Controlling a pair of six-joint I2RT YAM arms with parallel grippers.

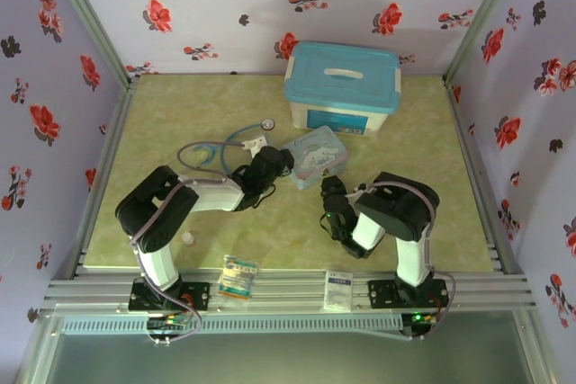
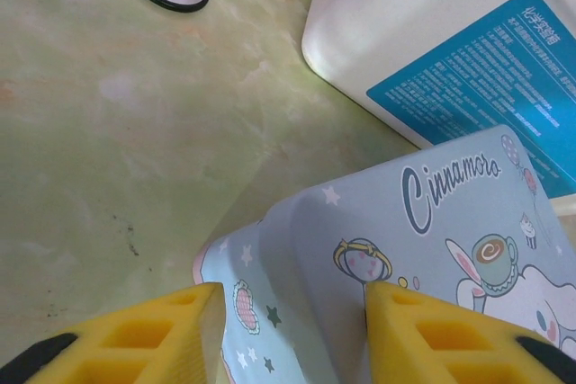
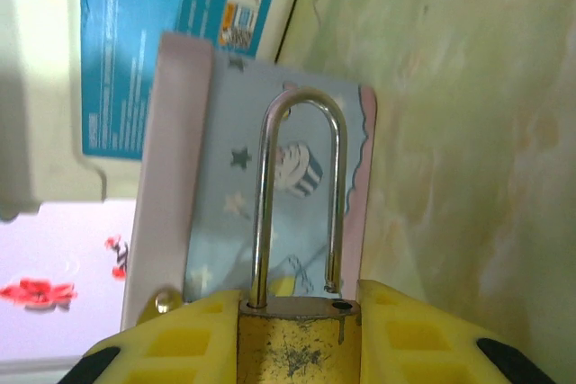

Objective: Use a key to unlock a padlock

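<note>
Fingers (image 3: 180, 343) of the right gripper (image 3: 297, 303) are squeezing the one padlock (image 3: 290, 348) by its body, between the table's (image 1: 162, 114) middle and near edge. The short leg of its loop (image 3: 301, 96) is looking lifted out. I think that gripper should be moving it. One left gripper (image 2: 292, 292) is hanging with a gap between its jaws, holding nothing, over one cartoon tin (image 2: 432, 249). One blue box (image 1: 342, 74) is sitting by the far edge.
</note>
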